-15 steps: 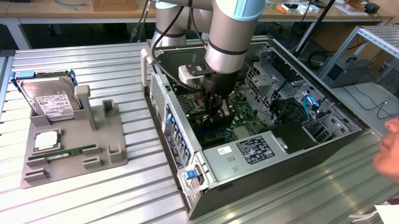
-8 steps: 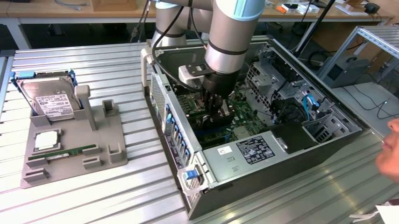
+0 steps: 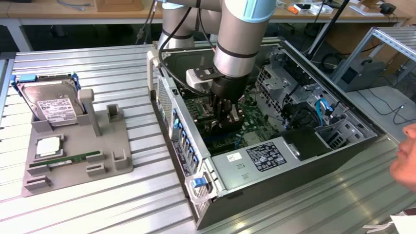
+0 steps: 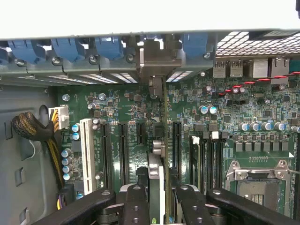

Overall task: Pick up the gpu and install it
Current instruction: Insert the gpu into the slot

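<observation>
In the exterior view my gripper [image 3: 224,119] reaches down into the open computer case [image 3: 195,146], low over the motherboard. The wrist view shows the gpu [image 4: 156,171] edge-on between my two black fingers [image 4: 136,201], which are shut on it. The card stands upright over the black expansion slots [image 4: 123,154] in the middle of the green motherboard [image 4: 225,117]. Its silver bracket [image 4: 159,58] sits at the case's rear wall, among the blue slot clips [image 4: 108,47]. Whether the card's lower edge is seated in a slot is hidden.
A grey parts tray [image 3: 110,168] lies at the exterior view's left with a hard drive [image 3: 55,105], a small square chip [image 3: 48,146] and a green RAM stick [image 3: 68,160]. Inside the case are sleeved cables [image 4: 33,129], a white slot [image 4: 86,154] and the CPU socket [image 4: 255,183]. A person [image 3: 406,163] is at the right edge.
</observation>
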You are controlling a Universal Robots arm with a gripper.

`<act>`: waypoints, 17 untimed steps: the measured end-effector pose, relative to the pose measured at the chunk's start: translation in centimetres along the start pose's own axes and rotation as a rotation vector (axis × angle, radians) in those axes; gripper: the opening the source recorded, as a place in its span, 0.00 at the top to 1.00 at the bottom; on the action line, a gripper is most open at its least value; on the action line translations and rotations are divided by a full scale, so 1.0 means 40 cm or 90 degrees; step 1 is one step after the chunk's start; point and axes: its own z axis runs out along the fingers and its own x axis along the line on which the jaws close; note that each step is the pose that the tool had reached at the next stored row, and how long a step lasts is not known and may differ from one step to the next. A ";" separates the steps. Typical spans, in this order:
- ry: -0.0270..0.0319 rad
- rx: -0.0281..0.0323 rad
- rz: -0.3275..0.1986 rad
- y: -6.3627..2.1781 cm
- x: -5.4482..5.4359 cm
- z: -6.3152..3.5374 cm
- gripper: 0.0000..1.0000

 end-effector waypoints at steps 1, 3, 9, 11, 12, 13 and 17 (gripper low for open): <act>0.0001 0.0000 0.000 0.000 0.000 0.000 0.73; 0.0001 0.0000 0.000 0.000 0.000 0.002 0.73; 0.0001 0.0000 0.000 0.000 0.001 0.006 0.73; 0.0001 0.0000 0.000 0.000 0.001 0.009 0.73; 0.0001 -0.0002 0.000 0.000 0.001 0.011 0.73; 0.0003 -0.0003 0.000 0.000 0.001 0.012 0.73; 0.0000 -0.0002 0.000 0.000 0.001 0.015 0.73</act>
